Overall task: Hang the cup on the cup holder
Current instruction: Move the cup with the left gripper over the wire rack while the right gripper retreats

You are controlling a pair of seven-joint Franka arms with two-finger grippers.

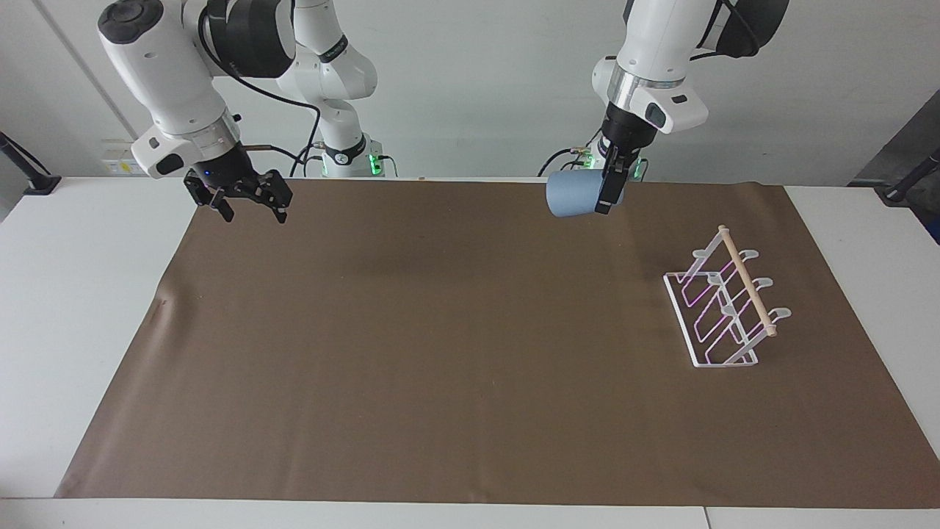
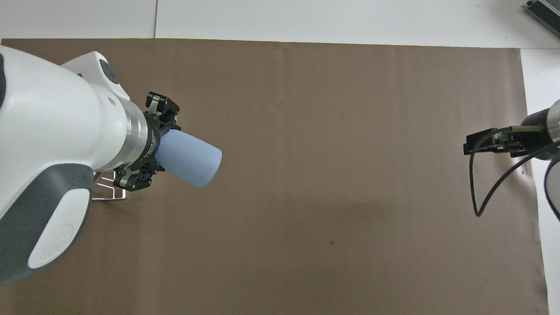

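The light-blue cup hangs on its side in the air, its mouth turned toward the right arm's end. My left gripper is shut on the cup's base, over the brown mat. In the overhead view the cup sticks out of the left gripper. The white wire cup holder with its wooden dowel stands on the mat toward the left arm's end; only a corner of the cup holder shows under the left arm from overhead. My right gripper hangs open with nothing in it over the mat's side at its own end, and shows edge-on from overhead.
A brown mat covers most of the white table. Black clamp arms stand at the table's ends by the wall. A grey device lies at one corner farthest from the robots.
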